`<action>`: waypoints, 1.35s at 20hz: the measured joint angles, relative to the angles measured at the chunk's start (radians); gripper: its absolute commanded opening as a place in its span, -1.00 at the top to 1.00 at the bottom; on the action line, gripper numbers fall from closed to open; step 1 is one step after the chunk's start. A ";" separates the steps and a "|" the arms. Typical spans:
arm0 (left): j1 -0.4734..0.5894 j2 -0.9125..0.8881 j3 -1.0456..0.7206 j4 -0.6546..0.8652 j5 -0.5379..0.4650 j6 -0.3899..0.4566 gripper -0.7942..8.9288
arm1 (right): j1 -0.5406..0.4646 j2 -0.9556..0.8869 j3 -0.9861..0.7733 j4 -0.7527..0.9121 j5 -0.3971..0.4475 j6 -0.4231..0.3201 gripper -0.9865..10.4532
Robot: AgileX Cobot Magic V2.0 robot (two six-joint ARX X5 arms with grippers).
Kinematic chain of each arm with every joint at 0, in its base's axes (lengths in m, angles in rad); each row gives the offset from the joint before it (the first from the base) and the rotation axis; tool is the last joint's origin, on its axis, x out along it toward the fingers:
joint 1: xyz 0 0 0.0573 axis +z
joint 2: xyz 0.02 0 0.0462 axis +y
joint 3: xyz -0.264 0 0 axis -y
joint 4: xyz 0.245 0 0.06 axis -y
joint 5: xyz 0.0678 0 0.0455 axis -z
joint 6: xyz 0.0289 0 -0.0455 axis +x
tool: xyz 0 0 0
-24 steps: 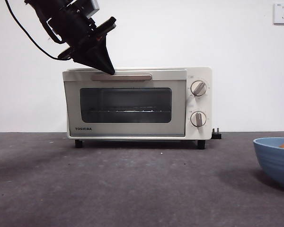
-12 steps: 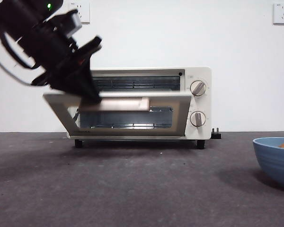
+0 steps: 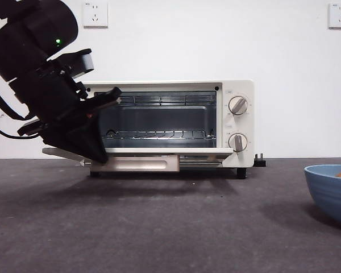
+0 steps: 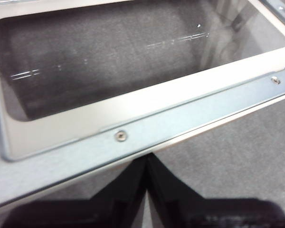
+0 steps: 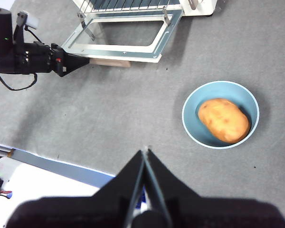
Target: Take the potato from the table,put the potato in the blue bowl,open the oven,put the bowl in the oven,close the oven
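My left gripper (image 3: 99, 151) is down at the left front corner of the oven (image 3: 233, 122), right at the edge of its door (image 3: 159, 152), which lies dropped open and nearly level just above the table (image 3: 159, 227). In my left wrist view my fingers (image 4: 133, 190) are pressed together tip to tip, clenched on nothing, with the door's metal frame and glass pane just beyond them. The beige handle (image 3: 142, 164) hangs under the door's front edge. Inside, the wire rack (image 3: 159, 135) shows, and the 2 knobs (image 3: 238, 105) sit on the right panel. My right gripper (image 5: 146, 156) hangs high over the table, fingers closed together and empty. The potato (image 5: 223, 120) rests inside the blue bowl (image 5: 192, 102), which stands on the table well apart from the oven, off to the right of it in the front view.
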 measured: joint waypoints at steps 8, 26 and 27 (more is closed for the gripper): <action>-0.061 0.000 -0.052 0.019 -0.035 -0.003 0.85 | 0.000 0.000 0.000 0.000 0.033 0.000 0.84; -0.087 -0.595 -0.065 -0.509 0.099 -0.003 0.85 | -0.001 0.345 -0.080 0.016 0.227 0.030 0.22; -0.087 -0.629 -0.065 -0.540 0.104 -0.004 0.85 | -0.002 0.373 -0.119 0.053 0.229 0.029 0.23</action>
